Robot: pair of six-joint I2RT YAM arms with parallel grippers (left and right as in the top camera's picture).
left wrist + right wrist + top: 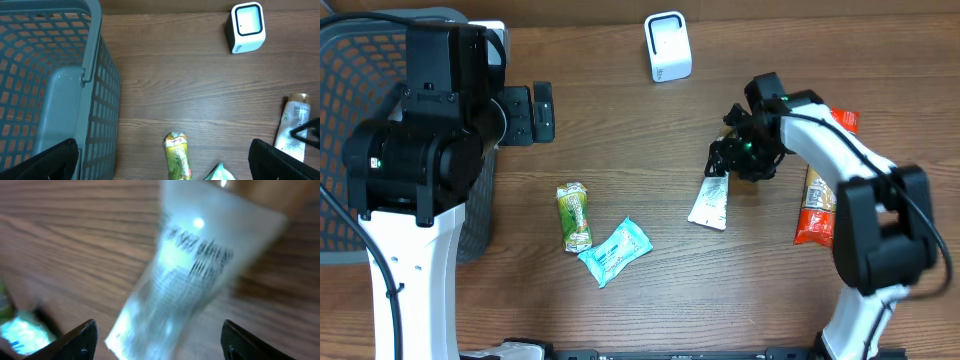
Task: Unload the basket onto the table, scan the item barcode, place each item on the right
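While the left gripper (pixel 535 112) is hanging wide open and empty at the upper left, well apart from the items, the scanner (pixel 668 46) is standing at top centre. Right of centre, the white tube (pixel 709 203) is lying flat with its long axis running nearly top to bottom. The right gripper (pixel 723 163) is hovering over its upper end, its 2 fingers (pixel 80 340) spread wide either side and gripping nothing, making the right arm the nearer.
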